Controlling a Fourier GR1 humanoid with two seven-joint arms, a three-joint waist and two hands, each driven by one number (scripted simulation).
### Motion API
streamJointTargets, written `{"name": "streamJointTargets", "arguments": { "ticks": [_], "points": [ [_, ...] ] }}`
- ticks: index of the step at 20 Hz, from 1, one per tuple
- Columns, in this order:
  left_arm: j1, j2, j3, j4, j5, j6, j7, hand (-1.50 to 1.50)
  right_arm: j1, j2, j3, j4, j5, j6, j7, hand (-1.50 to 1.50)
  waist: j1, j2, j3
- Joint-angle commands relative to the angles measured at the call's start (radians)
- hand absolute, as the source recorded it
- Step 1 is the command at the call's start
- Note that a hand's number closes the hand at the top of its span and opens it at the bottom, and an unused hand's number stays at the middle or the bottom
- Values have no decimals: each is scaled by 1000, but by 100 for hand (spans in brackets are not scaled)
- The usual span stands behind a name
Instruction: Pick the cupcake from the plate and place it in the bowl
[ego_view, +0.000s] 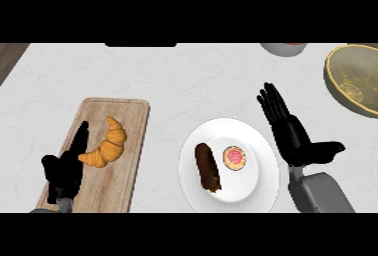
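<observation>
The right robot hand (289, 131) is being held open, fingers straight and spread, thumb out to the side, just right of the plate (251, 192) and holding nothing. The cupcake (235, 158) is lying on that plate beside a dark eclair (207, 167). The bowl (357, 80) is sitting farther right on the tabletop (184, 75). The left robot hand (65, 167) is being rested open over a board (125, 150) carrying a croissant (105, 145).
</observation>
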Motion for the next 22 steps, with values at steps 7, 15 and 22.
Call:
{"name": "streamJointTargets", "arguments": {
  "ticks": [7,15,22],
  "points": [
    [-73,-47,-58,-138,54,-111,32,0,106,-308,-10,-23,459,-320,212,150,-146,-10,-40],
    [-127,-108,-115,-166,94,-178,85,0,297,-105,298,-412,807,-586,348,-150,-52,0,-11],
    [-109,-78,-96,-196,101,-182,98,0,302,-215,311,-447,1150,-387,790,-150,-53,-8,-21]
  ]
}}
